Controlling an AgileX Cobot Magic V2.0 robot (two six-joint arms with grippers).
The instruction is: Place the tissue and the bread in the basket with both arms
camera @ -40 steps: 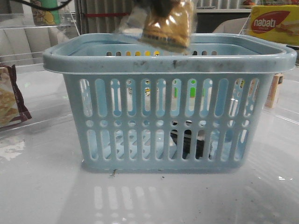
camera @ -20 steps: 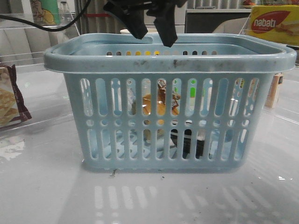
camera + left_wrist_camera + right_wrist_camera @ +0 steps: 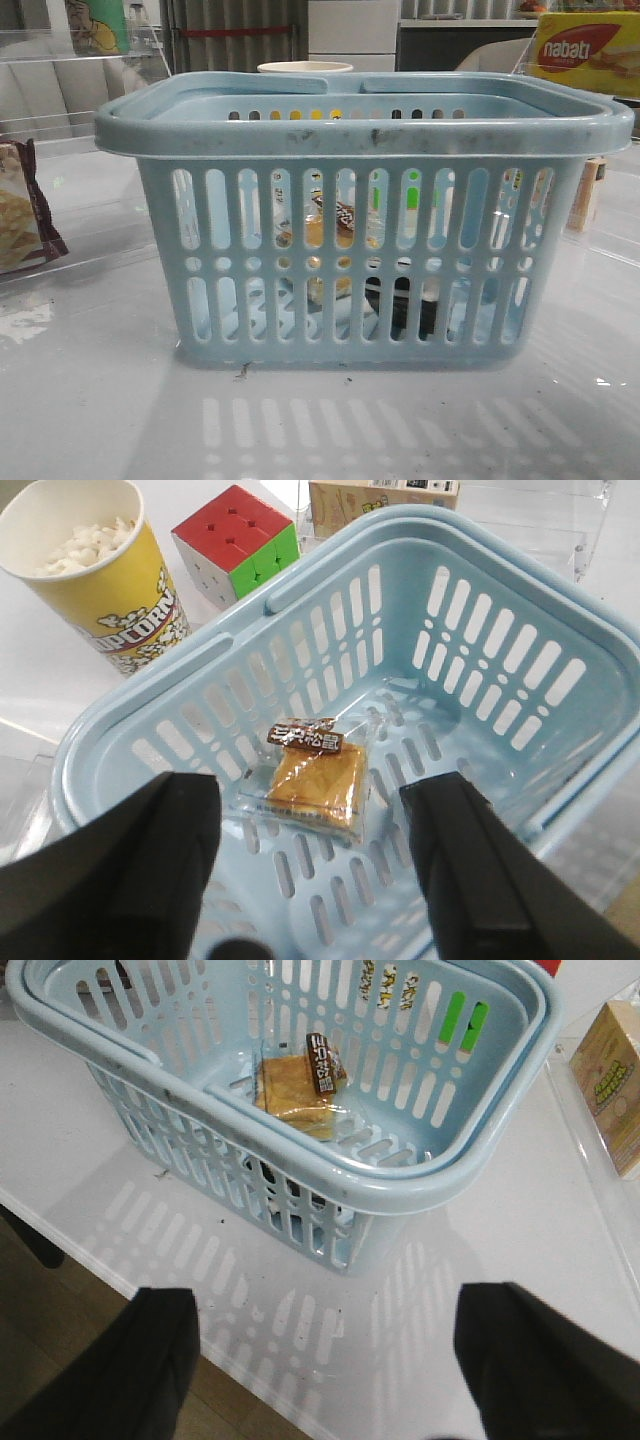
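The pale blue basket (image 3: 365,125) stands mid-table. The bread (image 3: 335,228), a clear packet with a dark brown label, lies on its floor; it also shows in the left wrist view (image 3: 312,780) and the right wrist view (image 3: 298,1082). The tissue (image 3: 405,305) shows as a low dark pack behind the front slots, right of the bread. My left gripper (image 3: 310,880) is open and empty, well above the basket (image 3: 520,600) and the bread. My right gripper (image 3: 330,1370) is open and empty over the table's front edge, apart from the basket (image 3: 400,1185). Neither gripper shows in the front view.
A popcorn cup (image 3: 90,570) and a colour cube (image 3: 235,545) stand behind the basket. A yellow and red nabati box (image 3: 585,50) is at the back right. A maroon-edged cracker bag (image 3: 20,210) lies at the left. A small carton (image 3: 610,1070) stands right of the basket.
One second ago the bread hung above the basket's rim. The jaws then opened, the bread dropped in, and it now lies on the floor. The gripper has risen out of the front view.
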